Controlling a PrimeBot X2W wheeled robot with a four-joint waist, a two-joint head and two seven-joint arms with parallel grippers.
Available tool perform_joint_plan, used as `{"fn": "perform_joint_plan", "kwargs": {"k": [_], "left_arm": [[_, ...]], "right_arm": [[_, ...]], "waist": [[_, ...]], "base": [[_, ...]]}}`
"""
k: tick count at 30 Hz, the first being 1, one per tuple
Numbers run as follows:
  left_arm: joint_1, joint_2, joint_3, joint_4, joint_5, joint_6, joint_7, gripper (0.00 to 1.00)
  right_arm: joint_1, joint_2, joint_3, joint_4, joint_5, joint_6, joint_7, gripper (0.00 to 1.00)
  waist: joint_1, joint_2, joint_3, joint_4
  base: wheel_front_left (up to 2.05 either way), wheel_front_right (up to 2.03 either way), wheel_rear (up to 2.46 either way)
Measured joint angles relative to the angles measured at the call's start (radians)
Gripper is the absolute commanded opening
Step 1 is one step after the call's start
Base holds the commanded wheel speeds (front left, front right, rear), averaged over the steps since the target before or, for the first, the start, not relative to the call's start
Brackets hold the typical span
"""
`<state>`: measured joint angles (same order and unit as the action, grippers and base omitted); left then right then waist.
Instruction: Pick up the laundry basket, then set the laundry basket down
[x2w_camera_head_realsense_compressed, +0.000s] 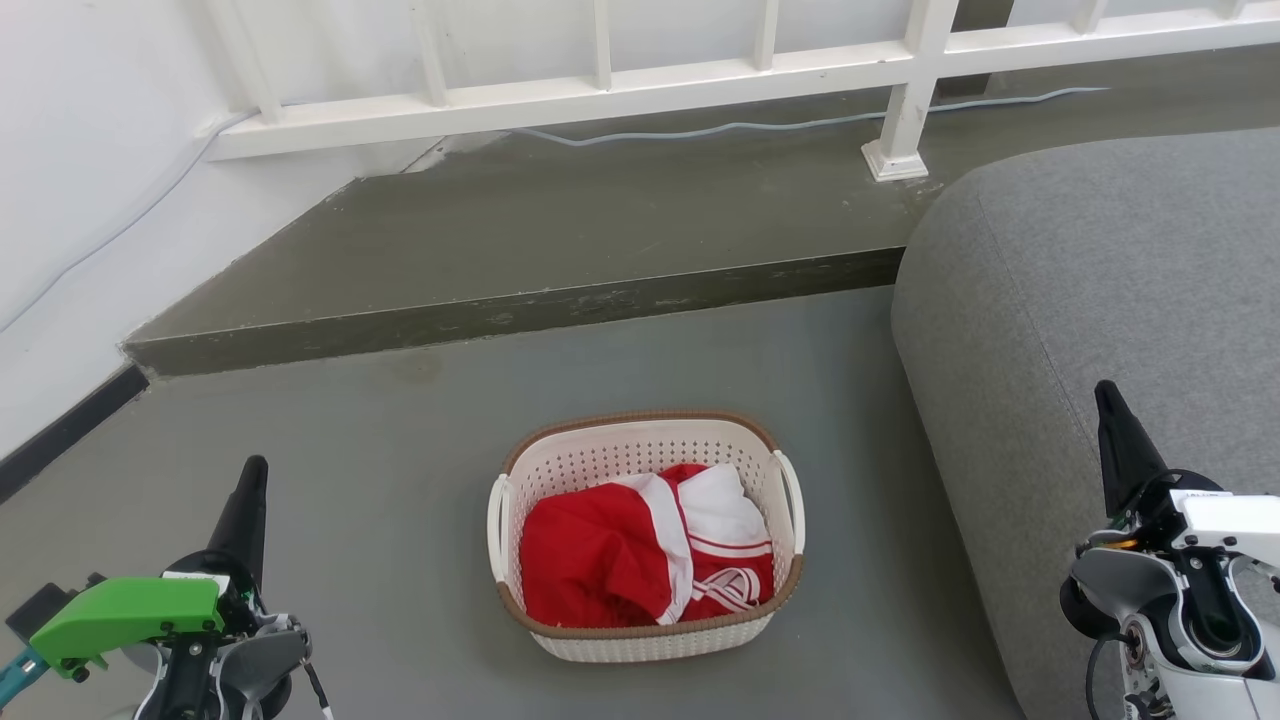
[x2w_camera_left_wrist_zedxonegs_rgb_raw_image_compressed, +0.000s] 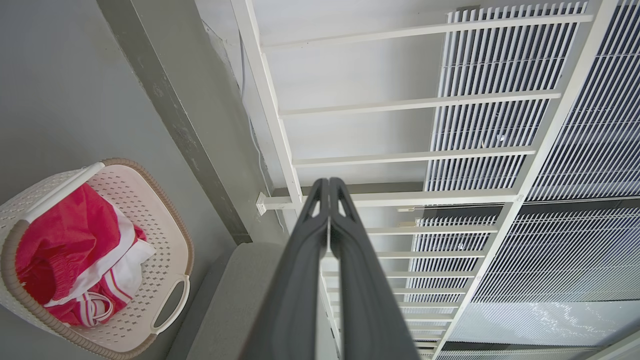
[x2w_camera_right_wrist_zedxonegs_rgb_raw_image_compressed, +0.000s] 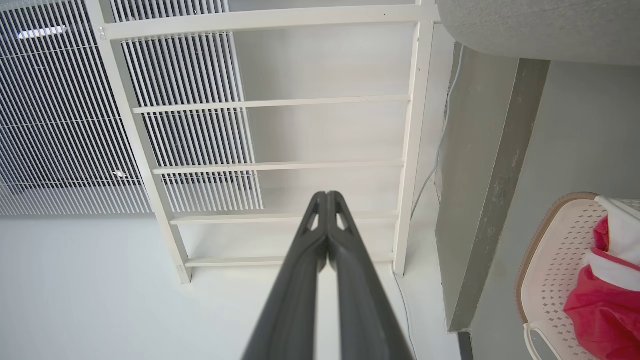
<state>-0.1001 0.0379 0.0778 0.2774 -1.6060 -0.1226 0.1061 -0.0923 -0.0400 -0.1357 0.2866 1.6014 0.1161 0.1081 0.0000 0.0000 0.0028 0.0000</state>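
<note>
- Left wrist view: the left gripper (x2w_camera_left_wrist_zedxonegs_rgb_raw_image_compressed: 328, 186) is seen with its two dark fingers (x2w_camera_left_wrist_zedxonegs_rgb_raw_image_compressed: 300, 280) pressed together at the tips, and nothing is held between them.
- Right wrist view: the right gripper (x2w_camera_right_wrist_zedxonegs_rgb_raw_image_compressed: 327, 196) is likewise shown closed tip to tip, with nothing gripped.
- Head view: both grippers are raised at the lower corners, well apart from the laundry basket (x2w_camera_head_realsense_compressed: 640, 452), one to each side of it.
- The laundry basket is set upright on the grey floor (x2w_camera_head_realsense_compressed: 400, 470), near the floor's far edge where a raised step (x2w_camera_head_realsense_compressed: 520, 310) begins, and near a grey sofa (x2w_camera_head_realsense_compressed: 1100, 300) on the robot's right.
- A crumpled red-and-white garment (x2w_camera_head_realsense_compressed: 610, 555) is contained in it.
- A white railing (x2w_camera_head_realsense_compressed: 600, 90) is mounted on the step, and a pale cable (x2w_camera_head_realsense_compressed: 750, 127) is laid along the step near the railing's foot.
</note>
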Motion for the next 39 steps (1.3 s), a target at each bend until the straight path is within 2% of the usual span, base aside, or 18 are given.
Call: {"fn": "perform_joint_plan", "kwargs": {"k": [39], "left_arm": [[0.000,0.000,0.000,0.000,0.000,0.000,0.000,0.00]], "right_arm": [[0.000,0.000,0.000,-0.001,0.000,0.000,0.000,0.00]], "waist": [[0.0000,0.0000,0.000,0.000]], "base": [[0.00,0.00,0.00]]}}
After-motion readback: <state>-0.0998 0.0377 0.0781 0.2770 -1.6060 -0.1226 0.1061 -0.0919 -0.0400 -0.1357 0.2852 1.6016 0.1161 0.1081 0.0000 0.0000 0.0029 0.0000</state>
